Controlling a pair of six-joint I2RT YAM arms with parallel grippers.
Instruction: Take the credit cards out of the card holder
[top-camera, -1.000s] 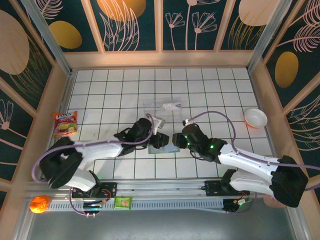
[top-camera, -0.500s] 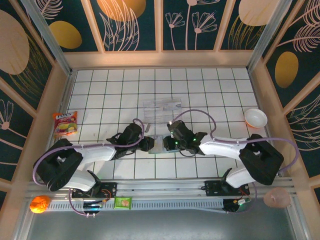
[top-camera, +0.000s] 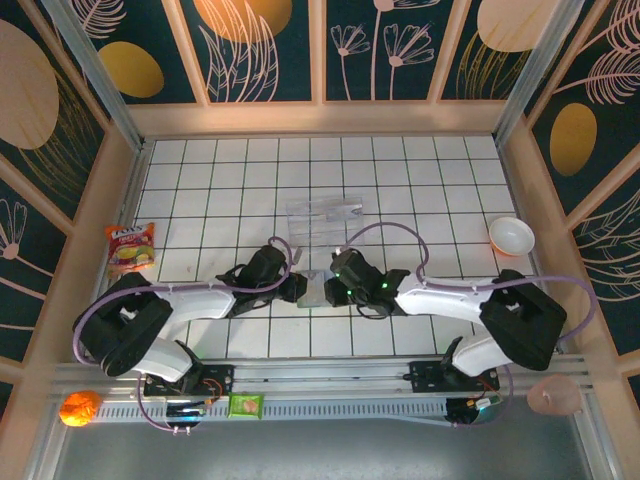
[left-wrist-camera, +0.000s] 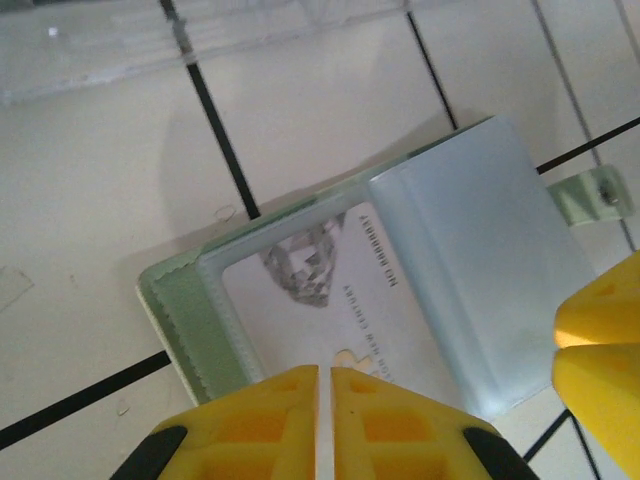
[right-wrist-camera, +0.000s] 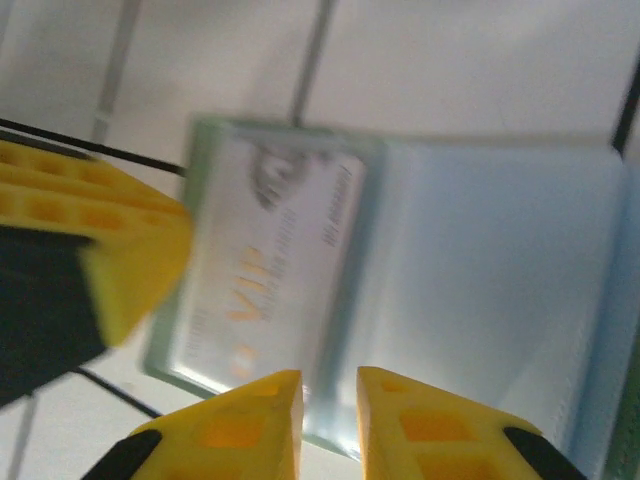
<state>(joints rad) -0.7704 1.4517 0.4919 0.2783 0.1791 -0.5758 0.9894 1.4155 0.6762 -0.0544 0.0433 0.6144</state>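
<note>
Top view, just below frame centre: card holder (top-camera: 314, 292), flat on the white tiled floor (top-camera: 440, 180). Hemmed in from the left by the left gripper (top-camera: 297, 288) and from the right by the right gripper (top-camera: 334, 287), both tips meeting over it. Above, a little apart: a see-through plastic container (top-camera: 325, 213). Bare tiles on the other sides, with wide room toward both upper corners and a narrower strip below toward the arm bases. At the floor's left edge, a snack packet (top-camera: 130, 247); near the right edge, a white bowl (top-camera: 511, 236); both well apart from the holder.

From the left wrist, closer detail: holder spread open, green rim at left, clear pocket over a VIP card (left-wrist-camera: 320, 300), frosted panel at right. Left fingertips (left-wrist-camera: 260, 420) at the bottom edge, closed to a hairline slit, over the holder's near edge. Yellow finger of the right gripper at the right edge of the frame.

From the right wrist, blurred: same spread, VIP lettering legible at left. Right jaws narrow, a small gap left, tips at the holder's near edge; cannot tell if pinching or merely resting.
</note>
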